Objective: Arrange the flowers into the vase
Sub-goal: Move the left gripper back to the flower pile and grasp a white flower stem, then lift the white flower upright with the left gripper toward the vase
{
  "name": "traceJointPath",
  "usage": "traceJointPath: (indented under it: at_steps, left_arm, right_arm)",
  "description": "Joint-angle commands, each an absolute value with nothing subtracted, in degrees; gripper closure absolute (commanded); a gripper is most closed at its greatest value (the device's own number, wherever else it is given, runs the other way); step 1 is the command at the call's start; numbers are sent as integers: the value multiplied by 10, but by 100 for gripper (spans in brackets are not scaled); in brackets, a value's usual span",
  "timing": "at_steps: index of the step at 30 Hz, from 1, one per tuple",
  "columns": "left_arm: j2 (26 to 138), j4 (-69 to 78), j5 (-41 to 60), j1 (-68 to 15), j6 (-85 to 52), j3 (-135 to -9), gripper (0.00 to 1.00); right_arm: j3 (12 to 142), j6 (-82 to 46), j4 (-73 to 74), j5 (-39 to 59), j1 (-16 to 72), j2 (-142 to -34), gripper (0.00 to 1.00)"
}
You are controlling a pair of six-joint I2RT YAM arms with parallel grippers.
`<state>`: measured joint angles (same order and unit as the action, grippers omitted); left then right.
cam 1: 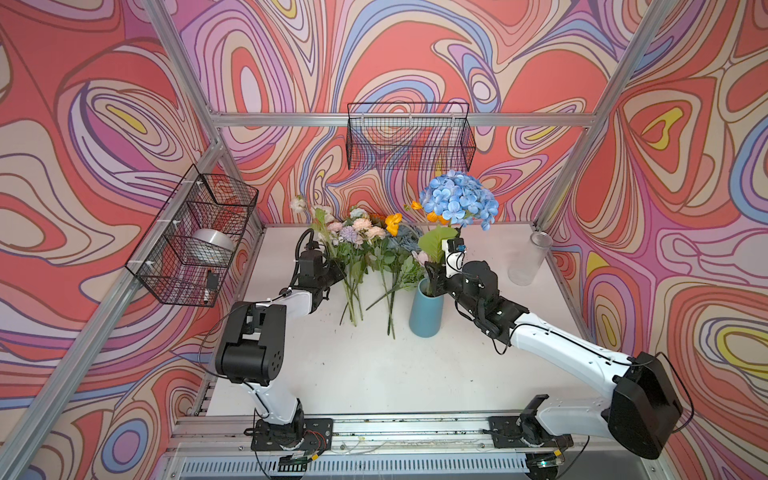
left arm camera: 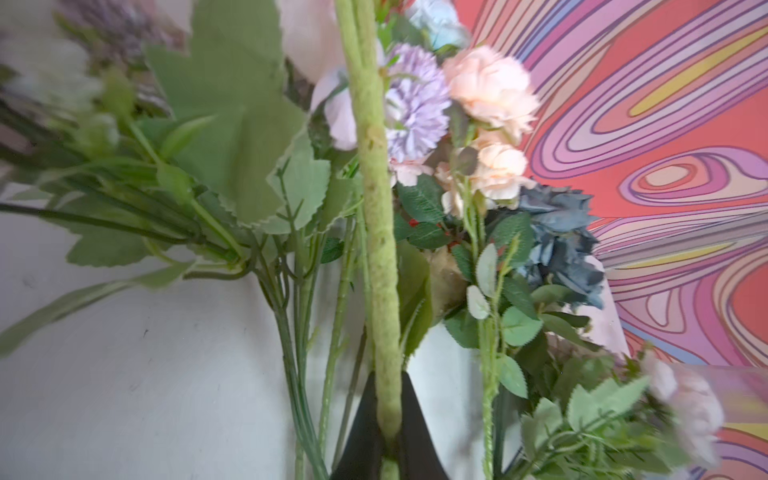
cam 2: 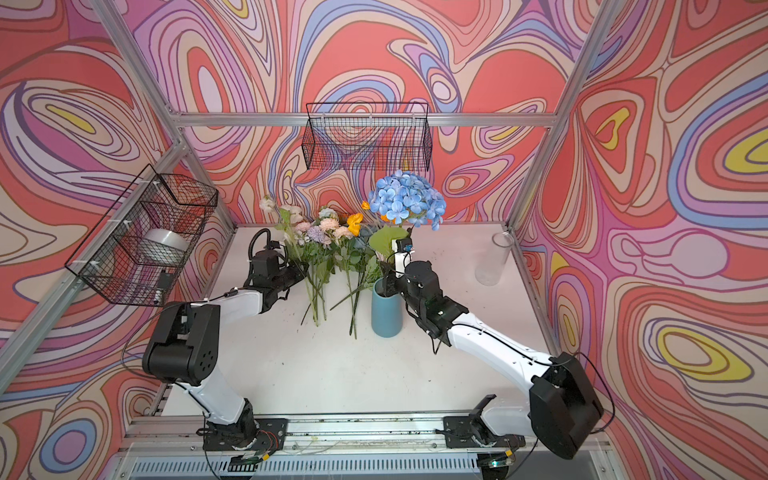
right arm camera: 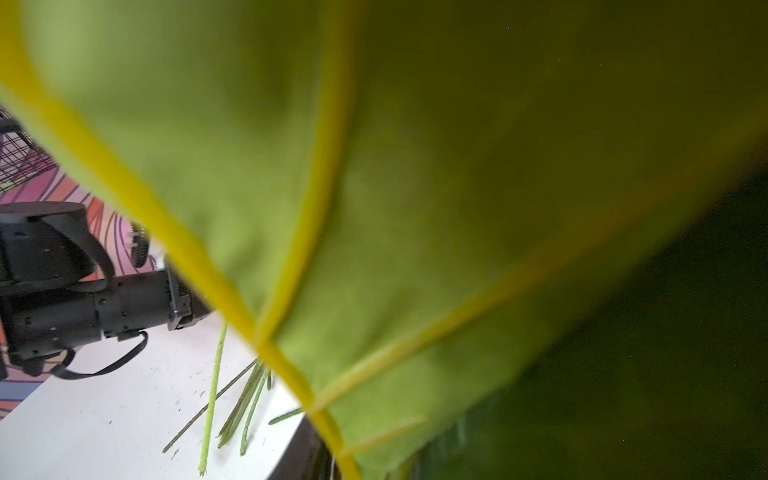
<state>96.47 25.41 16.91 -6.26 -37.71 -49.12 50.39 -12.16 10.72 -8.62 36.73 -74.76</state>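
A pile of flowers [cam 1: 365, 245] lies at the back of the white table [cam 1: 374, 374]: pink, lilac, dusty-blue and orange blooms on green stems. My left gripper [left arm camera: 388, 419] is shut on one thick fuzzy green stem [left arm camera: 376, 208] at the pile's left side [cam 1: 338, 272]. A blue vase [cam 1: 424, 316] stands upright right of the pile. A big blue hydrangea [cam 1: 459, 199] rises above it. My right gripper [cam 1: 432, 278] sits at the vase mouth by the hydrangea's stem. A green leaf [right arm camera: 415, 208] hides its jaws in the right wrist view.
A clear glass jar [cam 1: 525, 259] stands at the table's back right. One black wire basket [cam 1: 409, 137] hangs on the back wall, another [cam 1: 191, 237] with a metal bowl hangs on the left. Loose stem ends [right arm camera: 249, 395] lie on the table beside the vase.
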Motion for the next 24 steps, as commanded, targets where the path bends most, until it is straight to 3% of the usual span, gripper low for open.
traceJointPath:
  at_steps: [1,11,18,24]
  left_arm:
    - [910,336,178,-70,-374,-458,100]
    - [745,431,149,-117,-333,-344,100]
    - [636,393,109,-205,-272,-363,100]
    - [616,451,98,-269,-254,-381,100]
  right_arm:
    - [511,-131,111,-93,368,-750,69]
    - [515,-144,102,-97,368,-752,58]
    - [521,-160,93,-91,368,-754,54]
    - [519,-173,94,-104,368,-748,54]
